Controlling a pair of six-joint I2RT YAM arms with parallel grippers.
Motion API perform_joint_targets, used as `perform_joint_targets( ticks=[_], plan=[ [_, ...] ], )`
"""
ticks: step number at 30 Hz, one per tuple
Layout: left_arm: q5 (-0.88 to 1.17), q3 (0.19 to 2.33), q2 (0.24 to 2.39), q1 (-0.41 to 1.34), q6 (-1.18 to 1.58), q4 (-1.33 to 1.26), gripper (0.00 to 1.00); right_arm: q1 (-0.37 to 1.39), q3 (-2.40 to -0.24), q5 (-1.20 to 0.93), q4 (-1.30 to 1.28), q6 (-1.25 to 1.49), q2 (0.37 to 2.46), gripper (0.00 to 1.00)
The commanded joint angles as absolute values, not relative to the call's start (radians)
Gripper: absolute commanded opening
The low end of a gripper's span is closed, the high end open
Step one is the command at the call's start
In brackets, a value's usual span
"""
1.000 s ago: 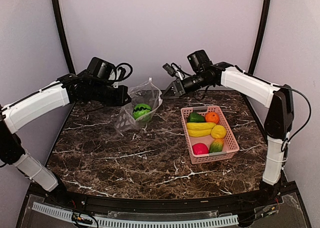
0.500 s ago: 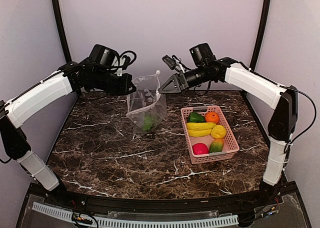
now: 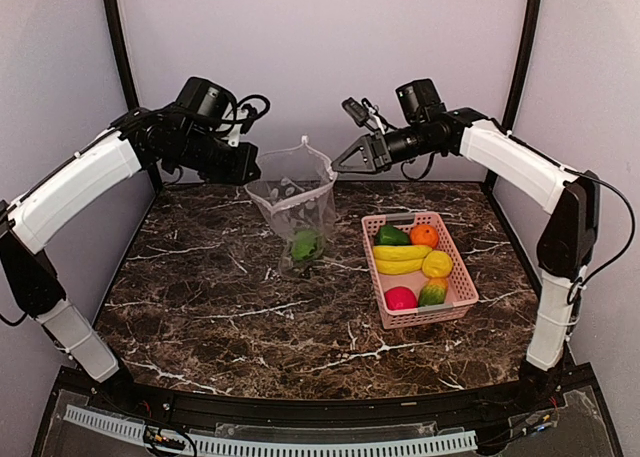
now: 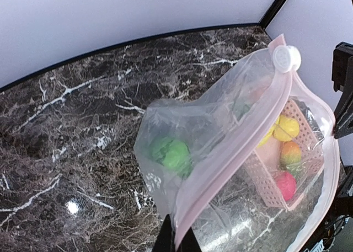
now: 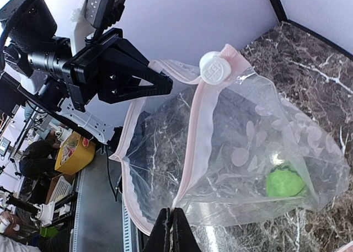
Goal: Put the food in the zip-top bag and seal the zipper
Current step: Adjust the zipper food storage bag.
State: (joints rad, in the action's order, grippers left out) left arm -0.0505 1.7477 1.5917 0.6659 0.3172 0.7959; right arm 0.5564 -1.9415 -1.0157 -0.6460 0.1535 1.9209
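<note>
The clear dotted zip-top bag (image 3: 293,199) hangs upright above the table, stretched between both grippers. My left gripper (image 3: 254,173) is shut on the left end of its mouth (image 4: 177,238). At the other end of the mouth my right gripper (image 3: 340,167) is shut on the rim (image 5: 172,218). The pink zipper strip (image 5: 194,132) carries a white slider (image 5: 214,68), and the mouth gapes open. The striped green melon (image 3: 305,245) lies in the bag's bottom. Pepper (image 3: 390,236), orange (image 3: 424,236), banana (image 3: 400,258), lemon (image 3: 436,265), red fruit (image 3: 400,298) and mango (image 3: 433,293) sit in the basket.
The pink lattice basket (image 3: 466,281) stands on the dark marble table (image 3: 230,307), right of the bag. Black frame posts (image 3: 121,57) rise at the back corners against pale walls.
Both arms have raised the bag off the table. It went from slumped to hanging upright with its mouth pulled wider, and the melon slid down to the bottom.
</note>
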Motion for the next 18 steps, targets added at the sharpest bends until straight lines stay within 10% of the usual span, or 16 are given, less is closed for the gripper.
perform_joint_targets(
  ticks=[1, 10, 18],
  plan=[
    [-0.066, 1.863, 1.581, 0.663, 0.275, 0.798, 0.01, 0.558, -2.047, -1.039, -0.615, 0.162, 1.973, 0.03],
    [0.081, 1.981, 1.820, 0.664, 0.280, 0.911, 0.01, 0.470, -2.000, -0.854, -0.815, -0.132, 1.873, 0.58],
    [0.184, 1.868, 1.792, 0.664, 0.317, 0.772, 0.01, 0.272, -1.736, -0.755, -0.950, -0.546, 1.760, 0.51]
  ],
)
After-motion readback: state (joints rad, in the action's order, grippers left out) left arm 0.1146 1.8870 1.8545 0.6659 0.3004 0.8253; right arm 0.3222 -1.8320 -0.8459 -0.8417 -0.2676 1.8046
